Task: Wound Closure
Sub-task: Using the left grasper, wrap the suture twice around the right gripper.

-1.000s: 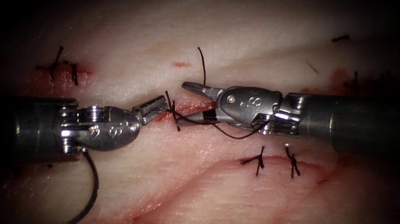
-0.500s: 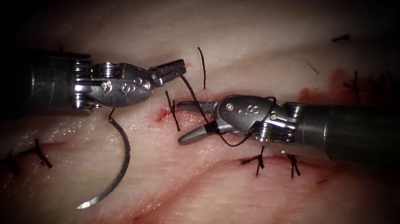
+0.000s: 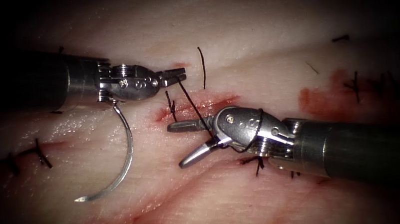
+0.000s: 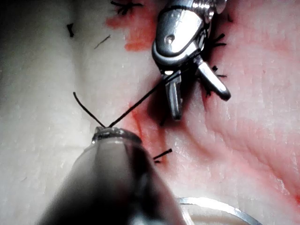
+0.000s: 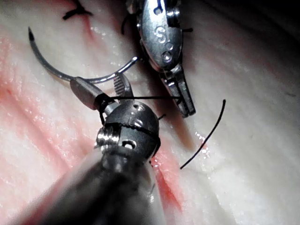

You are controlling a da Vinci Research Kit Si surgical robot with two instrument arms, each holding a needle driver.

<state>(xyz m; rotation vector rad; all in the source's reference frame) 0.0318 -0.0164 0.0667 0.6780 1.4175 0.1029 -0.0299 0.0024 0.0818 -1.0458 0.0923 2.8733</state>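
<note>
My left tool (image 3: 180, 73) sits above and left of the cut (image 3: 194, 108), jaws shut on the thread (image 3: 193, 105). From there the thread runs taut down between the spread jaws of my right tool (image 3: 175, 146), then loops around its wrist (image 3: 257, 129). The right tool is open, just below the cut. The curved needle (image 3: 127, 155) is held by neither tool and is not in the tissue; it hangs below the left tool's wrist, tip down-left. In the right wrist view the left tool's jaws (image 5: 185, 101) clamp the thread (image 5: 145, 97), with the needle (image 5: 70, 75) behind. The left wrist view shows the open right tool (image 4: 197, 93).
A loose thread tail (image 3: 202, 66) lies above the cut. A short thread end (image 3: 171, 106) stands at the cut. Tied stitches sit at the left (image 3: 39, 154), below the right tool (image 3: 257, 163) and at the far right (image 3: 355, 84). Red fluid stains the tissue (image 3: 316, 98).
The left tool rose from beside the cut up and to the right, drawing thread and needle along. The right tool moved down, jaws still open, and the thread now runs taut across them.
</note>
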